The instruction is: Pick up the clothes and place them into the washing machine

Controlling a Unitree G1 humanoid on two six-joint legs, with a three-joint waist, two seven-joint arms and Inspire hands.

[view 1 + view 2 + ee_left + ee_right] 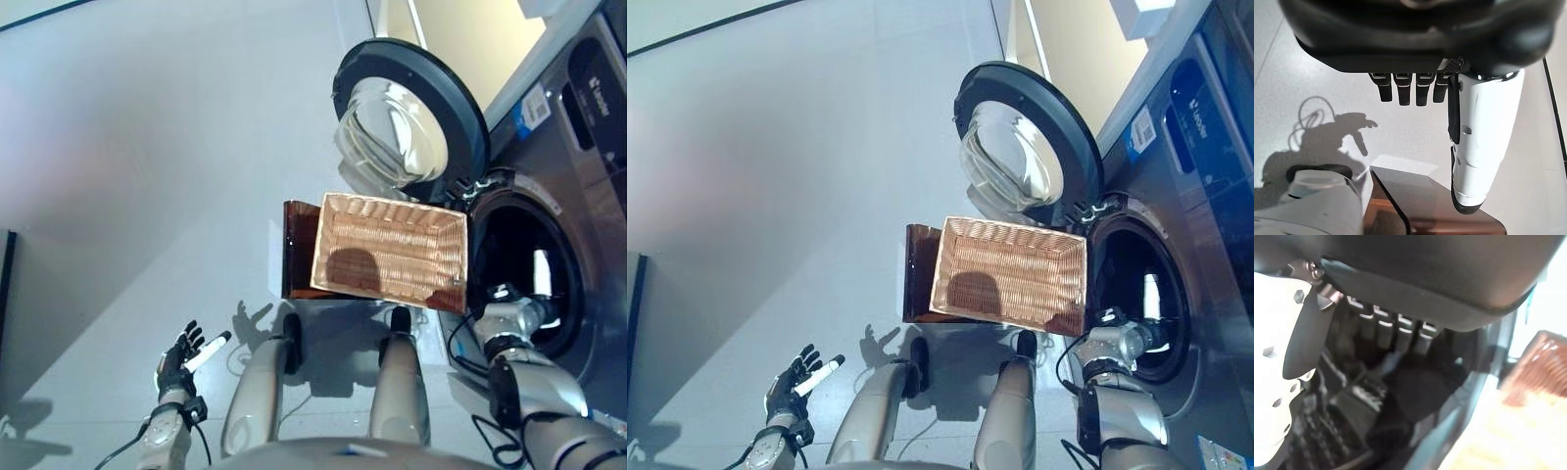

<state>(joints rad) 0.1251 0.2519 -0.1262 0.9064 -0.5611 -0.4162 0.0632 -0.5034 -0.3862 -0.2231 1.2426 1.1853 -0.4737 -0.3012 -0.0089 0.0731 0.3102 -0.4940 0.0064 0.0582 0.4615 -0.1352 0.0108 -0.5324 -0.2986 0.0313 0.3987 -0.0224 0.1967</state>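
Observation:
The washing machine [578, 147] stands at the right with its round door [407, 117] swung wide. My right hand [537, 311] reaches through the opening into the dark drum [519, 245]. In the right wrist view its fingers [1400, 338] are straight and the white-covered thumb [1278, 357] stands apart, with nothing between them. Dark cloth [1420, 391] lies in the drum just past the fingertips. My left hand [181, 360] hangs open over the floor at the lower left, holding nothing. The wicker basket [392, 203] shows no clothes inside.
The basket rests on a brown stool [297, 250] directly in front of me, close to the machine's opening. The open door juts out beyond the basket. Pale floor [147, 176] stretches away to the left.

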